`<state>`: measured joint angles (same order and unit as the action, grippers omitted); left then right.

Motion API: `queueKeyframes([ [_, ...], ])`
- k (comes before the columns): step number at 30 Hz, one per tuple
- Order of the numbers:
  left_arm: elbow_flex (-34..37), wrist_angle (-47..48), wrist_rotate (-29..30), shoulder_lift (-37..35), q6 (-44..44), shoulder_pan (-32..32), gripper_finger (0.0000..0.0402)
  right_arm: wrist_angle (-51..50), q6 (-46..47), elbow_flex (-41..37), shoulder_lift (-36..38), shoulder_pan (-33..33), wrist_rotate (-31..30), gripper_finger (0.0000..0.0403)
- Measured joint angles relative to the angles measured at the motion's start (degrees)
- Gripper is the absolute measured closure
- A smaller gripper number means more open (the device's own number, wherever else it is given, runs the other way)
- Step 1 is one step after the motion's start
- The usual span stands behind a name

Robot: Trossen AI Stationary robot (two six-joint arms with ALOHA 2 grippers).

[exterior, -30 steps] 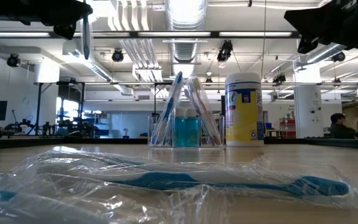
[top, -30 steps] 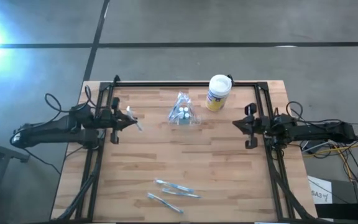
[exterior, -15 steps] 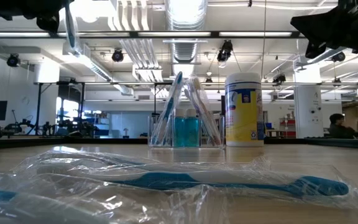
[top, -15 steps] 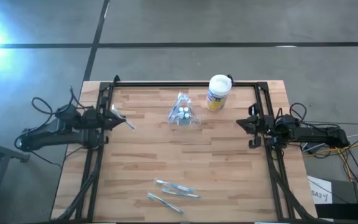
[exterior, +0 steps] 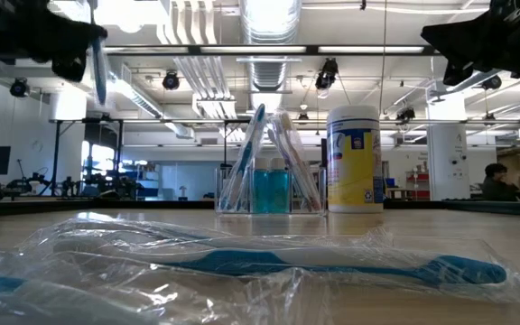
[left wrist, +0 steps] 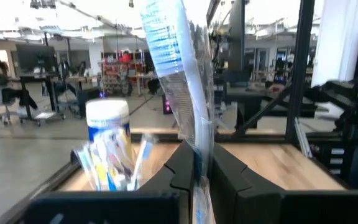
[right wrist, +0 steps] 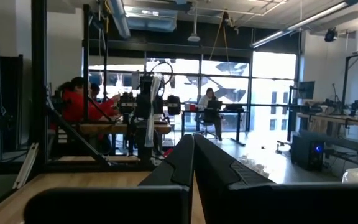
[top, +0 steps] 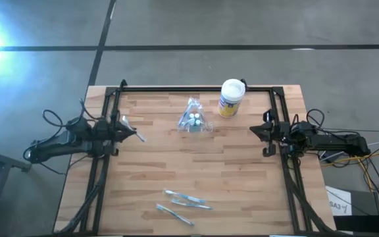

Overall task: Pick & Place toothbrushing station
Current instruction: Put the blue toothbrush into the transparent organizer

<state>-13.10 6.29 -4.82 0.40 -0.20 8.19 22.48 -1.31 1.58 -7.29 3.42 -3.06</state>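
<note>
The left wrist view shows the left gripper (left wrist: 197,163) clamped on a wrapped toothbrush (left wrist: 178,68); right gripper (right wrist: 193,155) closed, empty, frame centre.

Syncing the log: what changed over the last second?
The left end effector, shut on a wrapped toothbrush, pulled back toward the table's left edge. The right end effector, shut and empty, drew back slightly toward the right edge. Toothbrushing station, canister and the wrapped toothbrushes at the near edge stayed put.
</note>
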Motion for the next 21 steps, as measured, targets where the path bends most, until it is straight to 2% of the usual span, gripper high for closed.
queueKeyframes([
  [21,11.4,-5.1,-0.6,-0.4,0.1,0.0,0.0377,0.0,-0.8,0.0,-0.2,0.0,-0.1,0.0394],
])
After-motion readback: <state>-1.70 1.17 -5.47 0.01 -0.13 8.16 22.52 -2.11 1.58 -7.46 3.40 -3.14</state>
